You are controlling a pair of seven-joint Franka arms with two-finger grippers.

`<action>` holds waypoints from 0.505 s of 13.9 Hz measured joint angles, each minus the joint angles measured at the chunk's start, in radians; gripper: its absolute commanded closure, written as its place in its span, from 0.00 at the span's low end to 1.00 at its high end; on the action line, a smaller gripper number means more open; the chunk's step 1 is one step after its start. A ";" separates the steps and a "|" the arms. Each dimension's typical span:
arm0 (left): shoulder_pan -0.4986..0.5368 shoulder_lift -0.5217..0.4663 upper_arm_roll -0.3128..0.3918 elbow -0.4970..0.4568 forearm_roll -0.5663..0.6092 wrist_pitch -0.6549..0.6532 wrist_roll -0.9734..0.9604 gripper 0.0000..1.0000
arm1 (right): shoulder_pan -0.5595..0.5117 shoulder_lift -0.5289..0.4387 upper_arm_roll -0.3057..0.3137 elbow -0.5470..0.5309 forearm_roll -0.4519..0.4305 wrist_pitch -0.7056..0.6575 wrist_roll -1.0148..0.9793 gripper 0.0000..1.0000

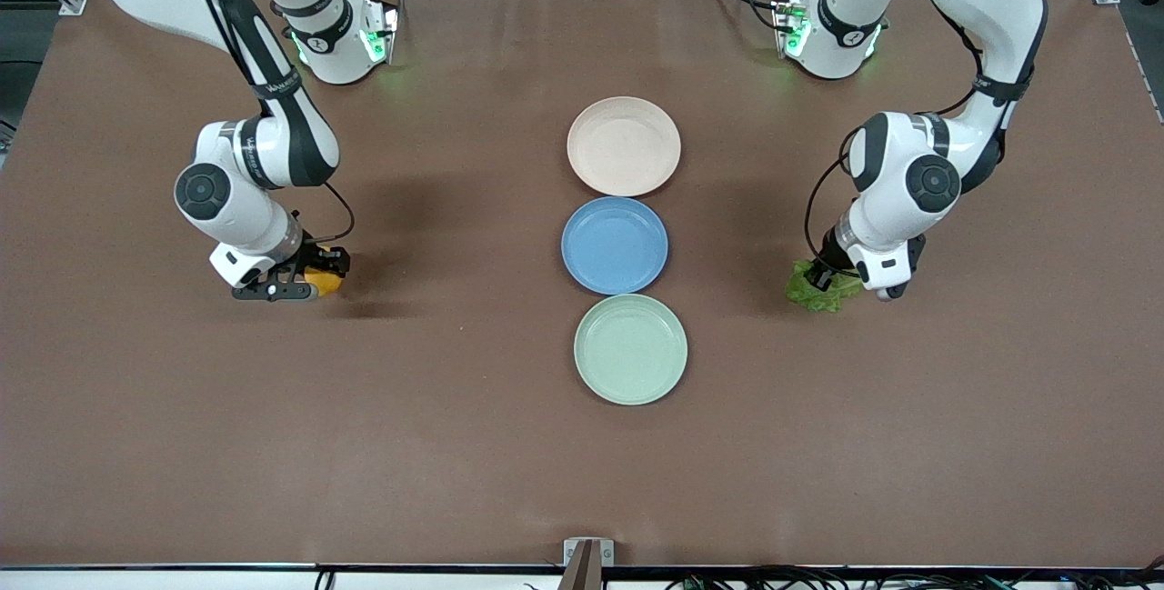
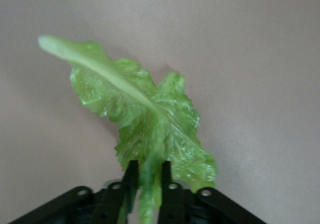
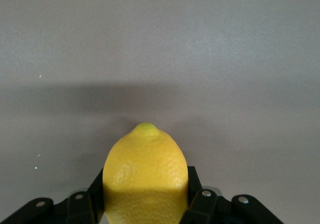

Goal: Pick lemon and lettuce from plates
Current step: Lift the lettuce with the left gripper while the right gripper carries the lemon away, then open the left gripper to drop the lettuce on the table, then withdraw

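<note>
My right gripper [image 1: 314,281] is shut on the yellow lemon [image 1: 325,283], low over the brown table toward the right arm's end. In the right wrist view the lemon [image 3: 145,176] sits between the black fingers [image 3: 194,200]. My left gripper [image 1: 823,279] is shut on the green lettuce [image 1: 823,290], low over the table toward the left arm's end. In the left wrist view the leaf [image 2: 145,116] hangs from the fingers [image 2: 166,184], its pale stem end pointing away. The beige-pink plate [image 1: 624,145] and the mint green plate [image 1: 630,349] lie in the table's middle, both empty.
A blue plate [image 1: 615,245] lies between the two pale plates, empty. The three plates form a line down the middle of the brown table [image 1: 455,408]. The arm bases [image 1: 346,35] stand along the table's edge farthest from the front camera.
</note>
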 measured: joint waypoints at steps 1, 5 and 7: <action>0.010 -0.001 0.000 0.006 0.000 0.002 0.020 0.08 | 0.000 0.001 0.000 0.000 0.000 0.000 -0.014 0.93; 0.015 -0.014 -0.003 0.064 0.001 0.003 0.028 0.00 | -0.001 0.035 0.000 -0.001 0.001 0.008 -0.061 0.90; 0.015 -0.017 -0.004 0.098 0.001 0.002 0.029 0.00 | -0.001 0.050 0.000 -0.004 0.001 0.010 -0.066 0.89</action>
